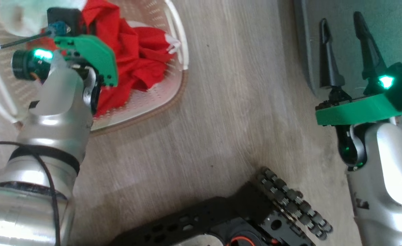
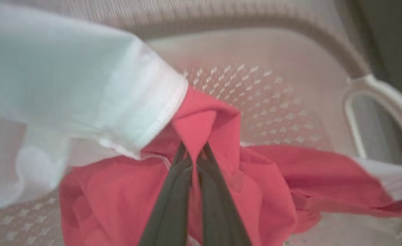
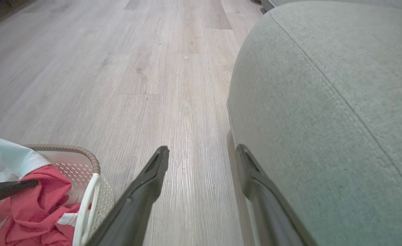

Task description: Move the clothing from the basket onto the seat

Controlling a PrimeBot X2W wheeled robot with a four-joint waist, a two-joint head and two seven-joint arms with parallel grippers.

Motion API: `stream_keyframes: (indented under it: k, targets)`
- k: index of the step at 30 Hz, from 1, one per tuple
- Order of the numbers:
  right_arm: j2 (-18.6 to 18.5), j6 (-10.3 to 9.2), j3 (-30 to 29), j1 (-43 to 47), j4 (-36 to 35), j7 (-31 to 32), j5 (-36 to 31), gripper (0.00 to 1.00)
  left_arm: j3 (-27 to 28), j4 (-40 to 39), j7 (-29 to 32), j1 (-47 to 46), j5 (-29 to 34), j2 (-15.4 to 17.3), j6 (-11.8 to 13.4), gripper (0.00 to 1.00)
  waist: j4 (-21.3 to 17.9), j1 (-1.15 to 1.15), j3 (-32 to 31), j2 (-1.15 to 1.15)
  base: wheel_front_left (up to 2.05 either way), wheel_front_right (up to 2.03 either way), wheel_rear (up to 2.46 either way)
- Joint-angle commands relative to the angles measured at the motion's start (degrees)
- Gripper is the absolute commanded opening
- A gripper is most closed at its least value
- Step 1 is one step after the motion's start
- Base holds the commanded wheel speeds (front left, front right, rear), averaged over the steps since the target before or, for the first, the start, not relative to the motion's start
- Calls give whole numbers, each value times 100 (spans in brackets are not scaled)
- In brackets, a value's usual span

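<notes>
The red clothing [image 1: 136,58] with white trim lies bunched in the cream basket [image 1: 173,92] at the upper left of the head view. My left gripper [image 2: 194,152] is down in the basket, shut on a raised fold of the red clothing [image 2: 207,119]; a white panel [image 2: 78,89] of the garment drapes beside it. In the head view its fingers are hidden behind the green wrist mount [image 1: 91,51]. My right gripper [image 1: 341,27] stands open and holds nothing at the near edge of the grey seat [image 1: 392,30]. The right wrist view shows the seat [image 3: 323,102] and the basket [image 3: 91,160].
Pale wood-plank floor [image 1: 228,102] runs between basket and seat. My black base with a roller wheel [image 1: 293,201] sits at the bottom of the head view. A white basket handle [image 2: 375,99] stands close to the held cloth. A black cable [image 1: 47,177] loops over my left forearm.
</notes>
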Motion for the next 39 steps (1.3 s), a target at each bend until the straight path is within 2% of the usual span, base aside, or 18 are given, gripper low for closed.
stream_keyframes:
  k: [1,8,16,25,34,39]
  targets:
    - [-124,-2,20,289,-118,-52,-36,100,126,-338,-83,215,-56,39,-59,0,257,0,-320,0,0,0,0]
    - [-285,-2,-61,431,-16,-52,-101,100,474,-2138,-89,1567,-75,102,-254,0,757,0,-1375,0,0,0,0]
    - [-546,-2,-121,980,286,-52,-120,100,974,-3715,-90,3148,-132,100,-174,0,1359,0,-2782,0,0,0,0]
    - [-708,-2,19,1465,625,-52,-147,100,1278,-4416,-90,4200,-179,269,-88,0,1674,0,-3838,0,0,0,0]
    - [-841,-2,236,1988,975,-52,-179,100,1387,-4679,25,5038,-270,497,6,0,1716,0,-4983,0,0,0,0]
    - [-871,-2,329,2126,1019,-52,-177,100,1442,-4996,187,5294,-329,570,106,0,1698,0,-5180,0,0,0,0]
